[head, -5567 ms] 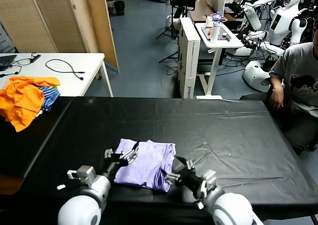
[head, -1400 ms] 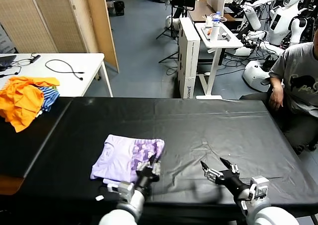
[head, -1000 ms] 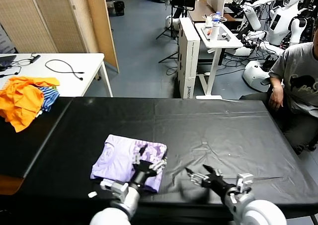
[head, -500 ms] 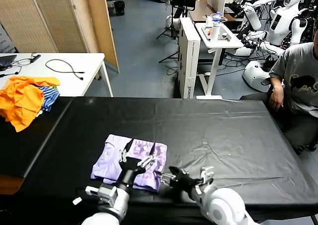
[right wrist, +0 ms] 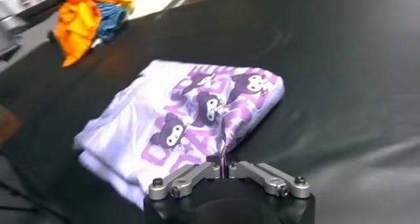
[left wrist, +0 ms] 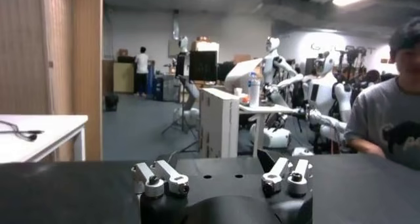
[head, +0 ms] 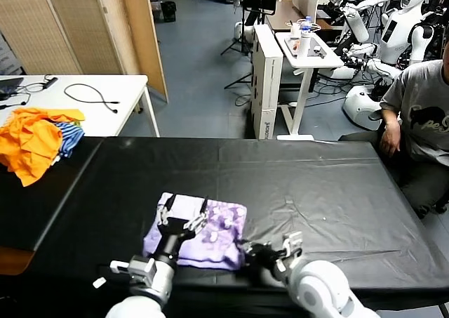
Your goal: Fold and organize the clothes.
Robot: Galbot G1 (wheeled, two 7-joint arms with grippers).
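The pale lavender T-shirt [head: 203, 230] lies folded on the black table [head: 316, 184], near its front edge, with the purple printed graphic facing up. It also shows in the right wrist view [right wrist: 190, 107]. My left gripper [head: 182, 216] is open and stands over the shirt's near-left part, fingers spread; its wrist view [left wrist: 223, 178] shows only the room, not the shirt. My right gripper [head: 247, 248] is at the shirt's near-right edge, and in its wrist view [right wrist: 224, 171] it is shut on a raised pinch of the fabric.
A heap of orange and blue-striped garments [head: 31, 139] lies at the table's far left end, also in the right wrist view [right wrist: 85, 18]. A white table [head: 91, 97] with cables stands behind it. A seated person [head: 421, 107] is at the far right.
The shirt has shifted a little to the right. My right gripper has closed on its near-right edge. My left gripper has moved left across the shirt and farther onto it.
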